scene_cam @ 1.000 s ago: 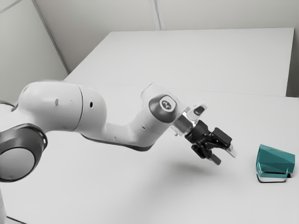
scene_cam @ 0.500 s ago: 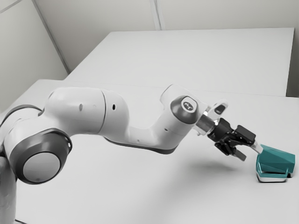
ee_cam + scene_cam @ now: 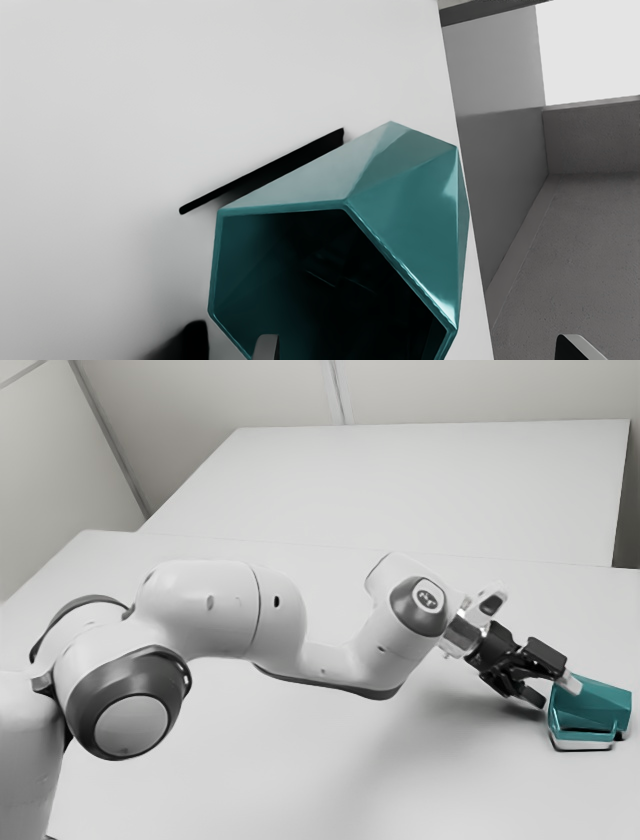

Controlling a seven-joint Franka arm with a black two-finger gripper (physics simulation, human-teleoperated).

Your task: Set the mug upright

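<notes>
Clearly, teal mug (image 3: 597, 705) lies tipped over on white table (image 3: 250, 790), lower right of exterior view, open mouth toward the arm. Black gripper (image 3: 553, 691) is at the mouth, 2 fingers (image 3: 266, 349) spread wide, nothing gripped.

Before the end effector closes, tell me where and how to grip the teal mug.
Probably the rim wall of the teal faceted mug, with the end effector coming from the mouth side, one finger inside: it lies on its side, thin-walled, mouth facing the open fingers.
</notes>
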